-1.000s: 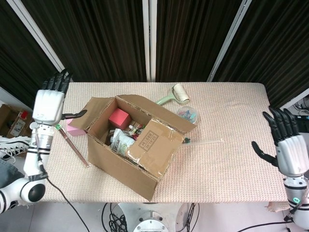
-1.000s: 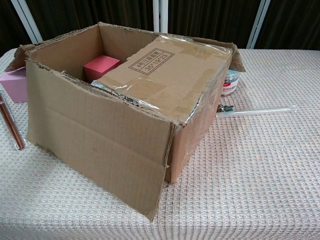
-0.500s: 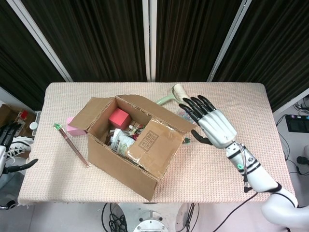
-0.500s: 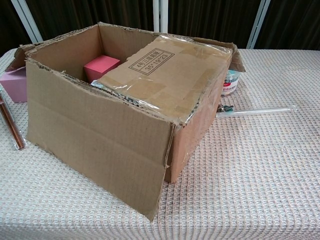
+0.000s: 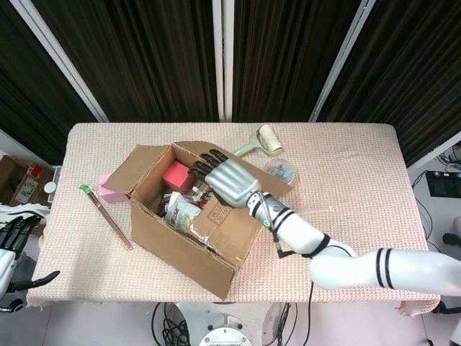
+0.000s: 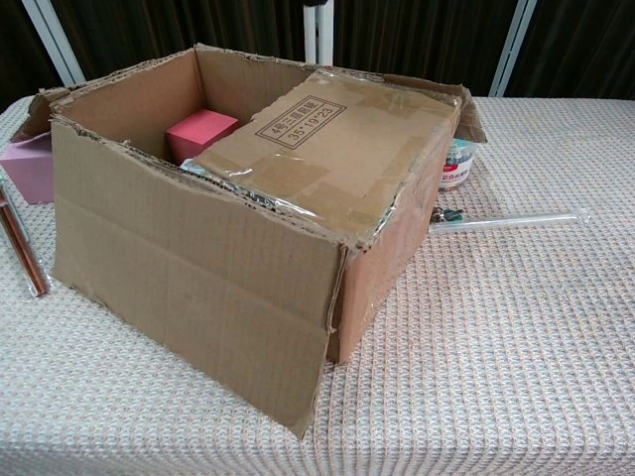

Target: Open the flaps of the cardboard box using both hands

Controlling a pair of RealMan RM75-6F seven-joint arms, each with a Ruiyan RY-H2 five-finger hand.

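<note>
The cardboard box (image 5: 189, 232) (image 6: 198, 258) stands at the table's middle, turned at an angle. Its labelled flap (image 5: 229, 213) (image 6: 332, 149) lies folded in over the right half. The left flap (image 5: 137, 164) is turned outward. Inside are a pink carton (image 5: 176, 175) (image 6: 201, 132) and several packets. In the head view my right hand (image 5: 229, 180) shows over the box with fingers half curled and nothing in it; the chest view shows no hand at the box, so the hand is well above it. My left hand (image 5: 13, 241) hangs off the table's left edge, fingers apart, empty.
A pink box (image 5: 108, 189) (image 6: 28, 164) and a brown stick (image 5: 108, 216) (image 6: 22, 248) lie left of the box. A lint roller (image 5: 263, 140), a small tub (image 5: 282, 170) (image 6: 456, 164) and a clear tube (image 5: 310, 211) (image 6: 516, 220) lie to its right.
My right hand has swung in from the table's right side to over the box. My left hand has dropped from beside the left flap to out past the table's left edge.
</note>
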